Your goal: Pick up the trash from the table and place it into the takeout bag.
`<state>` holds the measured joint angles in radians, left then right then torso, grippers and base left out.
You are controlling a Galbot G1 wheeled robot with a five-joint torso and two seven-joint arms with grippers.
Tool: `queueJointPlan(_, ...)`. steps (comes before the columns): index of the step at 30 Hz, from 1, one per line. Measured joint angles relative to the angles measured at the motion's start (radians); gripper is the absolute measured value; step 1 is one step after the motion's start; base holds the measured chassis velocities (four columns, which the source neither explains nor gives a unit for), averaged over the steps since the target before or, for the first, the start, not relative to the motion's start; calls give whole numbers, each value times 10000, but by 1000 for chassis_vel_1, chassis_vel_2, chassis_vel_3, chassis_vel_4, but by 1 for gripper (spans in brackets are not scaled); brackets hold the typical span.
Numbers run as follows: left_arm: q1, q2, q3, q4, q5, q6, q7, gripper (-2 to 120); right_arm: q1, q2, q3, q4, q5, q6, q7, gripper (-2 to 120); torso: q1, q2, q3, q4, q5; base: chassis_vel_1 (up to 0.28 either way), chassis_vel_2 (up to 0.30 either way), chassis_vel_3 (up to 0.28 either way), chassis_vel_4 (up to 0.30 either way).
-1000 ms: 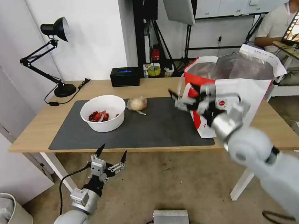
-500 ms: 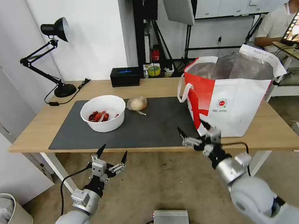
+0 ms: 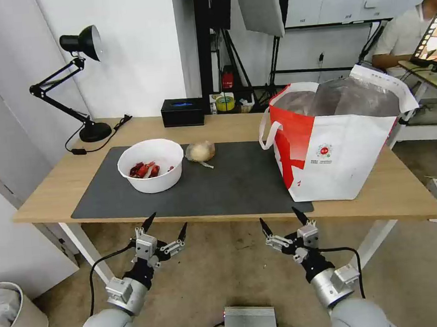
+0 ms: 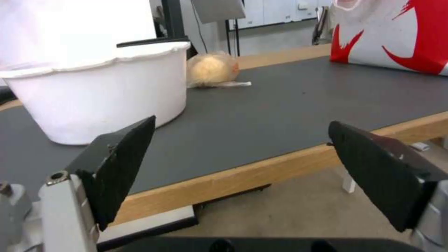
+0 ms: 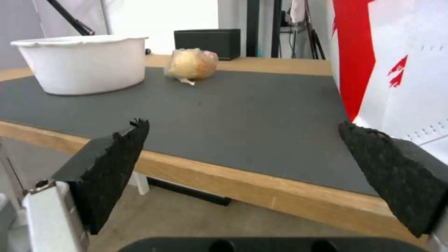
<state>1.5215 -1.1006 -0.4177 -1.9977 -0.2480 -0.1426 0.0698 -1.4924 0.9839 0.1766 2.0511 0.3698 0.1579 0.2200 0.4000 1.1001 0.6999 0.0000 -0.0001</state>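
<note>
A white round bowl [image 3: 151, 165] with red shellfish scraps stands on the dark grey mat [image 3: 230, 182] of the light-wood table [image 3: 54, 191]. A beige plastic-wrap ball [image 3: 200, 151] lies just right of the bowl [image 4: 93, 98]. The white and red takeout bag [image 3: 335, 146] stands open at the mat's right end. My left gripper [image 3: 165, 228] and right gripper [image 3: 283, 218] are both open and empty just in front of the table's front edge. The right wrist view looks across the mat at the bowl [image 5: 84, 64], the ball [image 5: 192, 64] and the bag [image 5: 397, 70].
A black desk lamp [image 3: 78, 84] stands at the table's back left and a black rectangular box [image 3: 183, 111] at the back middle. A white bin [image 3: 11, 321] and a metal box [image 3: 250, 324] sit on the floor. A seated person is far right.
My right arm has dropped from in front of the takeout bag to just in front of the table's front edge, its gripper still open. The left arm has stayed put.
</note>
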Motion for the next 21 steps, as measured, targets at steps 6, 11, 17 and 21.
queueJointPlan(6, 48, -5, -19, 0, 10, -35, 17, 100, 274, -12, -146, -76, 87, -89, 88, 100, -1, 0, 0, -2, 0, 0, 0, 0, 0)
queueJointPlan(11, 58, -2, -35, 1, 19, -38, 21, 100, 1588, -84, -570, -260, 1002, -792, 208, 100, 0, 0, 1, 1, 1, 0, 0, 0, 0)
queueJointPlan(17, 120, -62, -72, 18, 56, -45, 24, 100, 4090, -64, -1584, -1112, 1960, -1478, 132, 100, 0, -1, 2, 2, 1, 0, 0, 0, 0)
queueJointPlan(21, 135, -188, -60, 65, 129, -50, 23, 100, 5802, 149, -2430, -1892, 2601, -1795, 63, 100, 1, -1, 3, 1, 0, 0, 0, 0, 0)
